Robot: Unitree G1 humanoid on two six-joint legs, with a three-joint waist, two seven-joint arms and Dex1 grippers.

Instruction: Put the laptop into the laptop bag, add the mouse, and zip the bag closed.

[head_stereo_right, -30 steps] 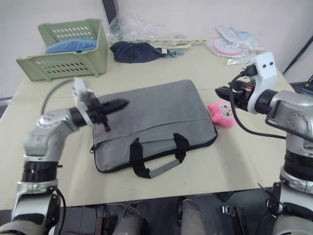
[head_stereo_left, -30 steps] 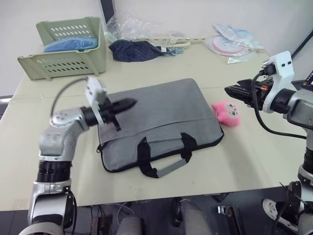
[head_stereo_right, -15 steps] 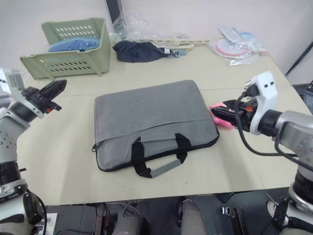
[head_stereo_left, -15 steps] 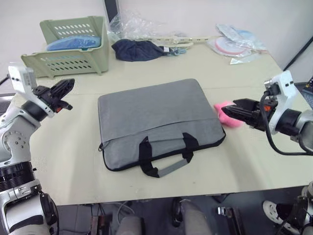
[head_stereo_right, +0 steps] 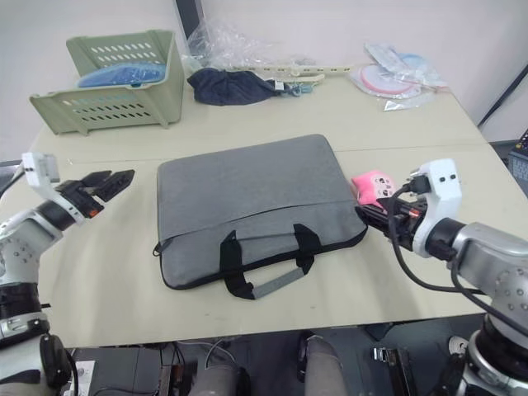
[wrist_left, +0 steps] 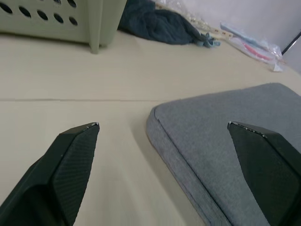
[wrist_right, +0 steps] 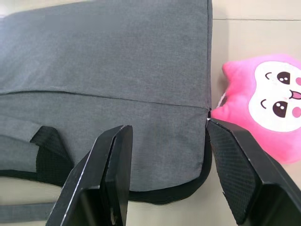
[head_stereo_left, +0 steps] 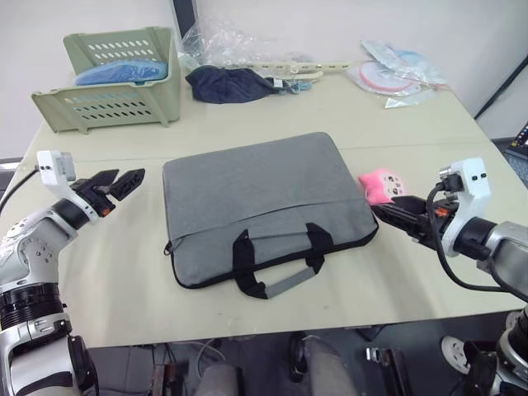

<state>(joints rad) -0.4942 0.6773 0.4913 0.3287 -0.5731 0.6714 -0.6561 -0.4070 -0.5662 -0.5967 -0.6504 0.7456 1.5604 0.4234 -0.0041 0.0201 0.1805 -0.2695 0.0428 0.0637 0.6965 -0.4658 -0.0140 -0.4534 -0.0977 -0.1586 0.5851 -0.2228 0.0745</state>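
The grey laptop bag (head_stereo_left: 264, 202) lies flat in the middle of the table, its black handles (head_stereo_left: 276, 260) toward the front edge. My left gripper (head_stereo_left: 124, 177) hovers open just off the bag's left side; in the left wrist view its fingers (wrist_left: 70, 155) stand wide apart facing the bag's corner (wrist_left: 160, 117). My right gripper (head_stereo_left: 382, 213) is low at the bag's right front corner, open, with the bag's right edge (wrist_right: 204, 113) between its fingers (wrist_right: 113, 160). The laptop and the mouse are out of view.
A pink plush toy (head_stereo_left: 379, 186) lies just right of the bag, beside my right gripper. At the back stand a green basket (head_stereo_left: 115, 78), a dark blue cloth (head_stereo_left: 227, 82) and plastic bags (head_stereo_left: 396, 70). The table's front edge (head_stereo_left: 272, 326) runs near the handles.
My left gripper left the bag's top, swung out to the left, came back toward the bag's left side and opened. My right arm came down from above the plush toy to the bag's right corner.
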